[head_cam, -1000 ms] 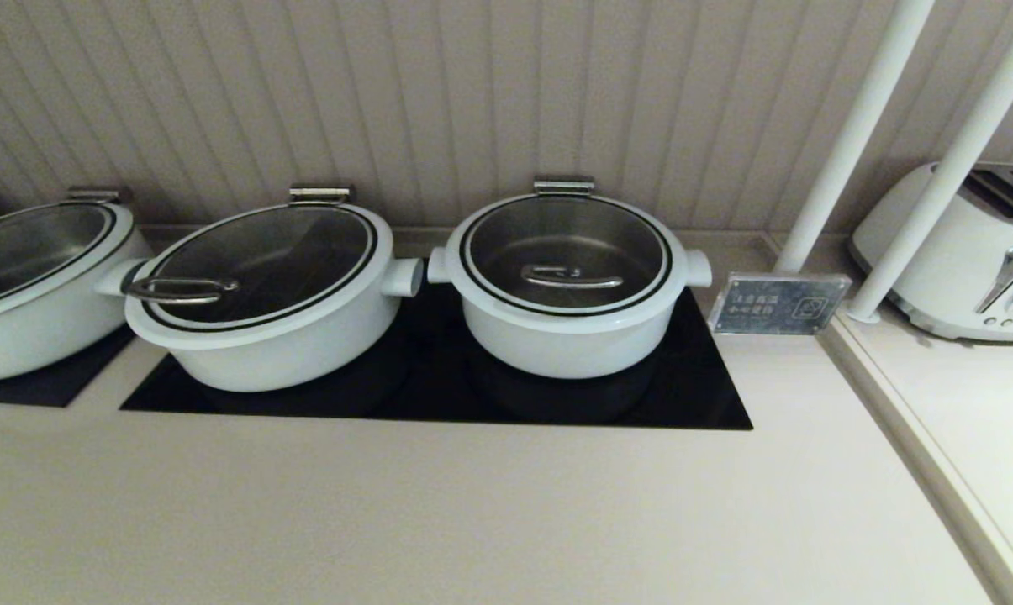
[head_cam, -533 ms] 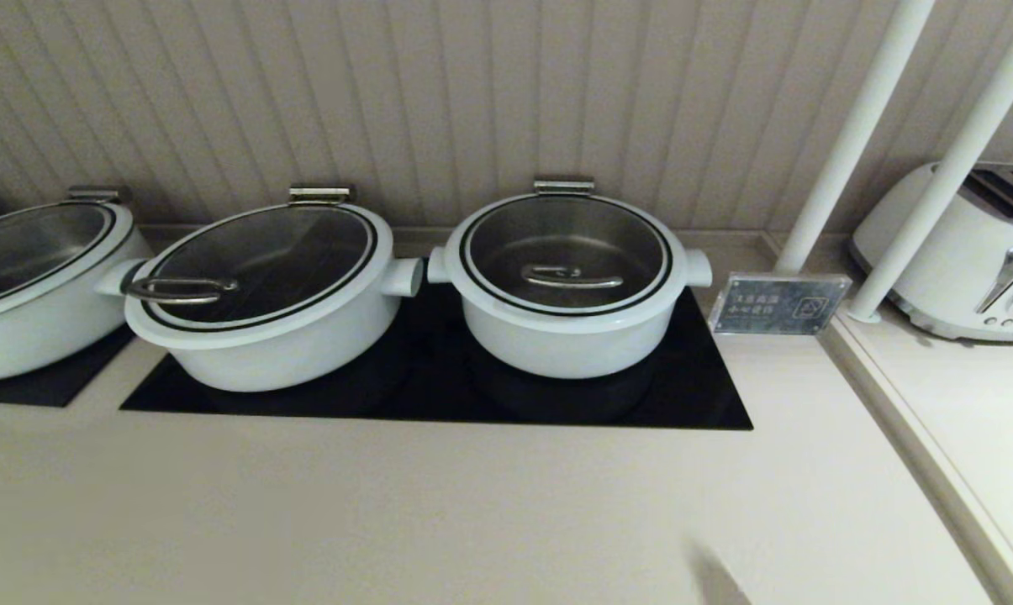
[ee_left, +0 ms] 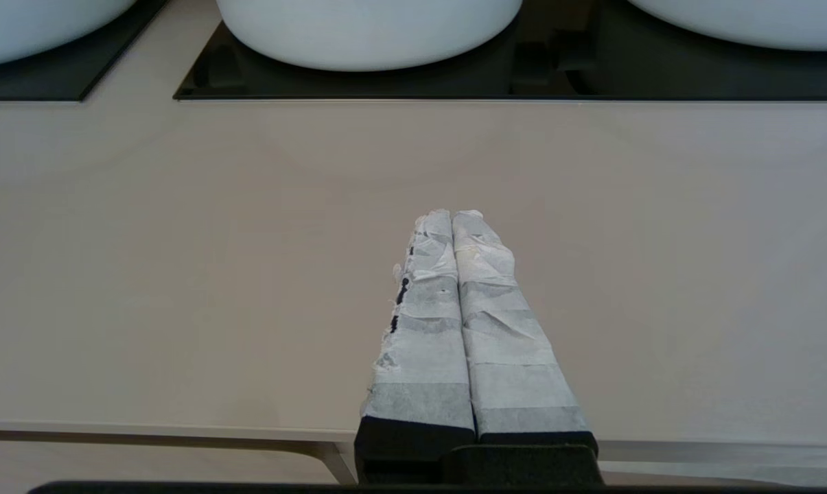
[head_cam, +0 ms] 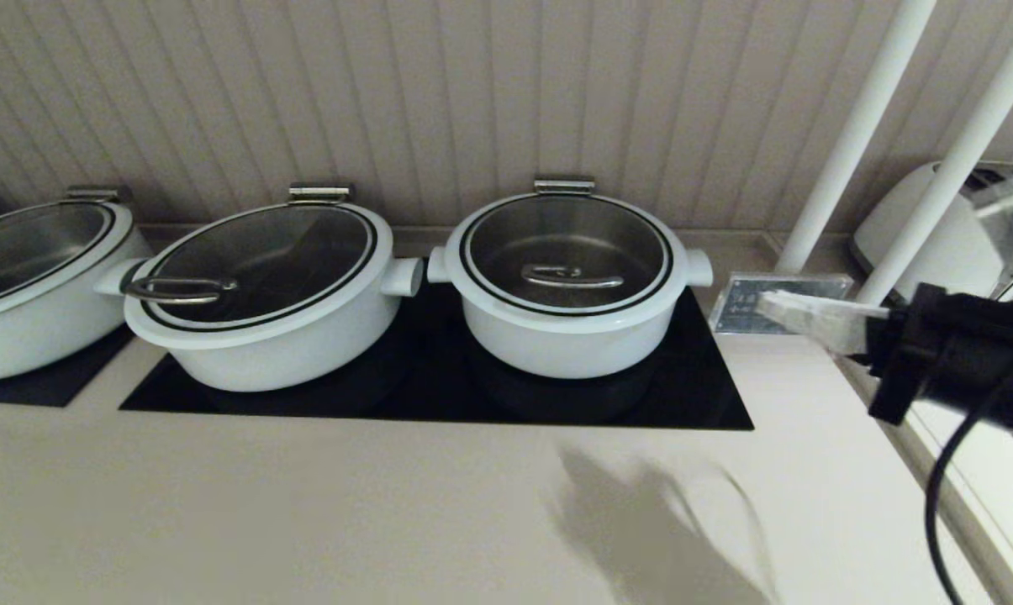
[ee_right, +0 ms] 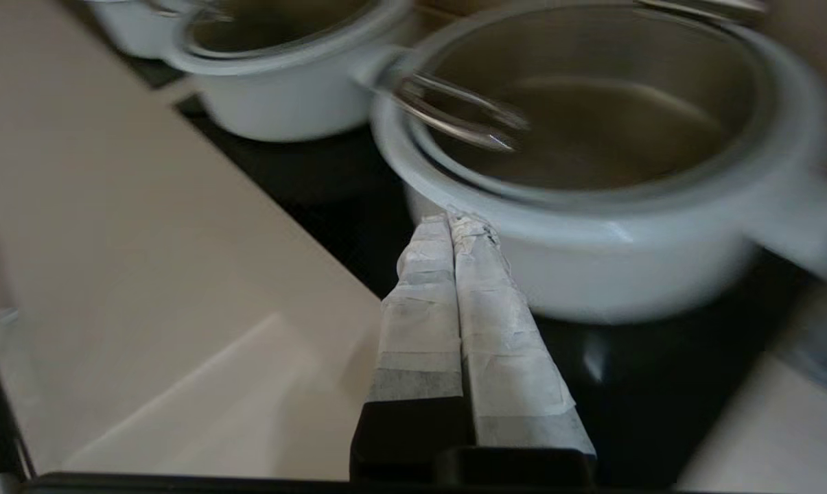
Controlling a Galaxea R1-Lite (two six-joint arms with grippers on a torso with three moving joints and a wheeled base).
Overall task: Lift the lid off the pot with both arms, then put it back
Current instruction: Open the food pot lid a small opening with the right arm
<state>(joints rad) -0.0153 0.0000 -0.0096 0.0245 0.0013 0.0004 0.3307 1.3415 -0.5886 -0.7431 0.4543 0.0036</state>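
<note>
1. The right arm is swinging into the head view from the right, its right gripper [head_cam: 771, 301] pointing at the pot [head_cam: 567, 332], with its taped fingers [ee_right: 420, 274] pressed together and holding nothing.
2. A second ago no arm was showing there; half a second ago only a shadow was creeping onto the counter [head_cam: 304, 504].
3. The lid [head_cam: 567, 252] is sitting on the pot, its handle [head_cam: 572, 276] untouched, so the reach is only starting.
4. The left gripper [ee_left: 452, 219] is hovering low over the counter, closed and empty, well short of the pots.
</note>
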